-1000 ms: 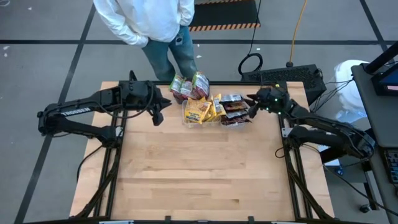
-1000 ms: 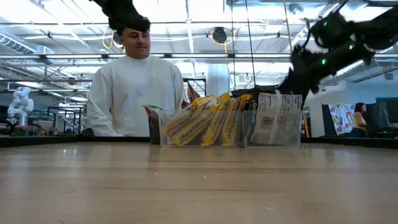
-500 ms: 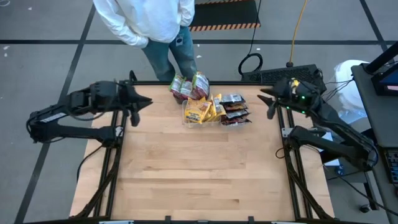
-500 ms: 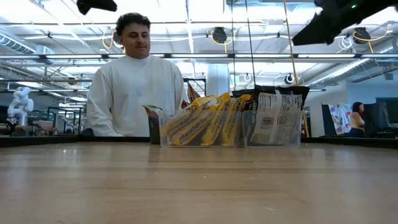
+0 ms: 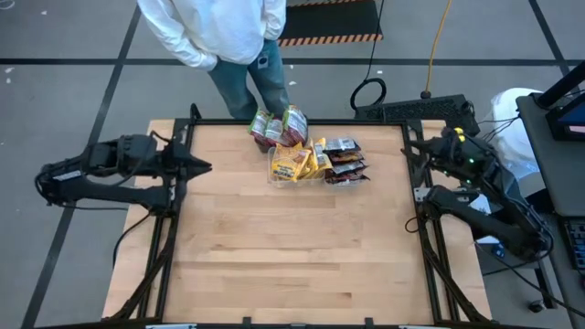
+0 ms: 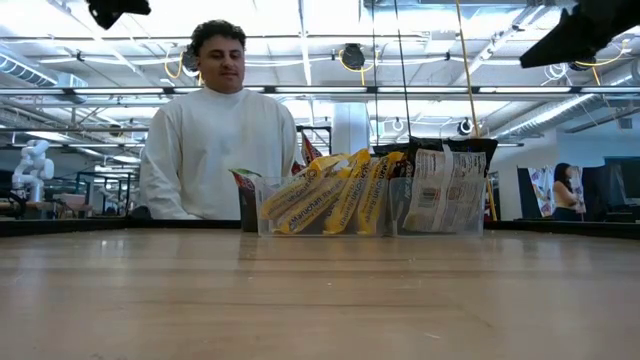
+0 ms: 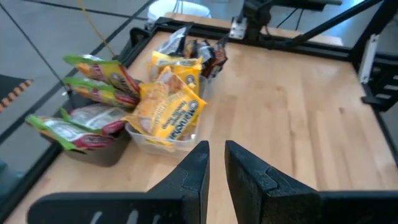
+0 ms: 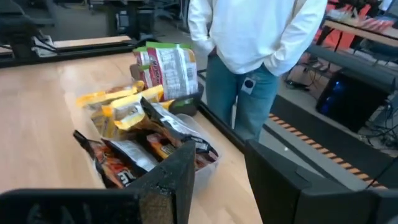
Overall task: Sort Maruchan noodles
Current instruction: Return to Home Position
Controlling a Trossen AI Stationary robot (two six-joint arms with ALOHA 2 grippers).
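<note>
just changed: both arms pull back off the bins. the left tool (image 5: 199,166) is now out at the left edge of the tabletop (image 5: 292,256) and the right tool (image 5: 411,146) is at its right edge, each well apart from the packets.
left tool: fingers almost together with only a thin gap, nothing held.
right tool: fingers partly open, nothing between them.
yellow packets (image 5: 294,163): standing in a clear tub (image 7: 163,142) at the far middle of the tabletop.
dark packets (image 5: 345,163): in the second clear tub (image 6: 440,228), right against the first on its right.
green-edged packets (image 5: 279,126): in the dark bin (image 7: 99,154) just beyond, at the far edge, nearest the person (image 5: 219,27).
loose packets: none visible on the bare wood.
meaning for the task: each colour sits in its own container, so the sorting looks finished. only parking the arms seems left.
against a second ago: the left tool was then just beside the yellow packets and the right tool was at the dark ones. half a second ago both were partway out. packets, bins and person are where they were.
</note>
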